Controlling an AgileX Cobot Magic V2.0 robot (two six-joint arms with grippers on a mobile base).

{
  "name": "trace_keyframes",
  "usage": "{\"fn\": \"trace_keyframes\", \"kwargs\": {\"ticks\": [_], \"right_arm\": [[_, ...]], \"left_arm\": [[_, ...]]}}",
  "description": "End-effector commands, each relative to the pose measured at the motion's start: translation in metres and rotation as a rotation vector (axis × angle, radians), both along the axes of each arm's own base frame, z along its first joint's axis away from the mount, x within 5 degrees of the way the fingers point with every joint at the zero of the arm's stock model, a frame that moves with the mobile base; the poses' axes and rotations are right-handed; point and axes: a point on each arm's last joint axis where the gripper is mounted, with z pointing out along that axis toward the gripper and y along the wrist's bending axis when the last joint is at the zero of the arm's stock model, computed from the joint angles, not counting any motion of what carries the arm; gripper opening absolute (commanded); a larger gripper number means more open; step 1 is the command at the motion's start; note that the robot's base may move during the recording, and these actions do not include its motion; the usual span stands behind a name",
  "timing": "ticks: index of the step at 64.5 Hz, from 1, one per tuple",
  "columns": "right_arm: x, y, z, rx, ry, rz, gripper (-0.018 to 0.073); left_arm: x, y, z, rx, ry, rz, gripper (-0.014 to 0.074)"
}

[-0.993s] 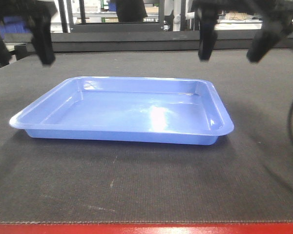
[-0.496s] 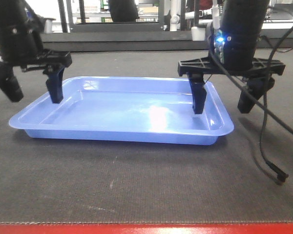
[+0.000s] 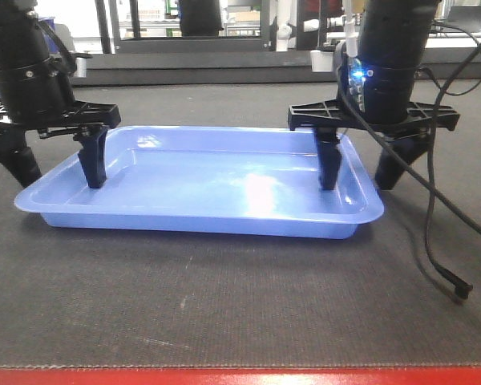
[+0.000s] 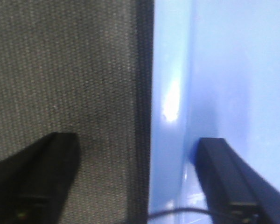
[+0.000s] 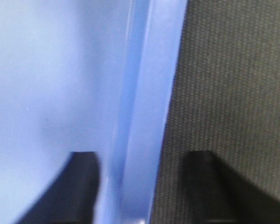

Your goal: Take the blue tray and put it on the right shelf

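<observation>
1. Jaws of the left gripper (image 3: pixel 60 176) stand spread wide and grasp nothing. One black finger is inside the shallow rectangular periwinkle-blue glossy plastic tray (image 3: pixel 208 188) and the other is outside its left rim.
2. The right gripper (image 3: pixel 359 180) matches it, its jaws closing and straddling the tray's right rim.
3. From the front, both inner fingers reach down towards the tray floor. Whether they touch it cannot be told.
4. The left wrist view alone shows the flared left rim (image 4: pixel 170 93) running between the fingers of the left gripper (image 4: pixel 140 186), with clear gaps on either side.
5. The right wrist view, blurred, shows the right rim (image 5: pixel 144 93) between the fingers of the right gripper (image 5: pixel 140 186), the inner one just beside the wall.
6. The tray lies flat on the dark grey woven-textured mat surface (image 3: pixel 224 297), which has a red strip (image 3: pixel 240 377) along its near edge.
7. A thin black cable (image 3: pixel 441 241) trails from the right arm down to the mat, and a small blue light (image 3: pixel 358 74) glows on that arm.
8. Behind stand blurred metal frames.
</observation>
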Motion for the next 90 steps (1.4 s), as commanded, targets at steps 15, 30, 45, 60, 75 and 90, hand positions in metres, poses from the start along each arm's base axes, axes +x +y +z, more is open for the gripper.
{"fn": "trace_keyframes", "kwargs": {"ticks": [15,30,45,60,75,90], "right_arm": [[-0.004,-0.002,0.041,0.027,-0.091,0.003,0.0058],[-0.020,-0.009,0.087,0.067,-0.195,0.003,0.0058],[-0.059,-0.018,0.148,0.094,-0.335,0.044,0.0058],[-0.106,-0.011,0.180,-0.020,-0.355,0.165,0.0060],[-0.135,-0.013,0.197,-0.011,-0.339,0.194,0.0060],[-0.152,-0.019,0.207,0.029,-0.316,0.191,0.0060]], "left_arm": [[-0.001,-0.002,0.044,-0.041,-0.084,-0.004,-0.0017],[-0.017,0.001,0.087,-0.044,-0.065,-0.016,-0.0048],[-0.063,0.004,0.145,-0.078,-0.182,-0.045,-0.0048],[-0.123,-0.003,0.170,-0.110,-0.194,-0.078,-0.0048],[-0.165,-0.003,0.189,-0.107,-0.175,-0.121,-0.0048],[-0.184,0.005,0.203,-0.126,-0.196,-0.104,-0.0048]]}}
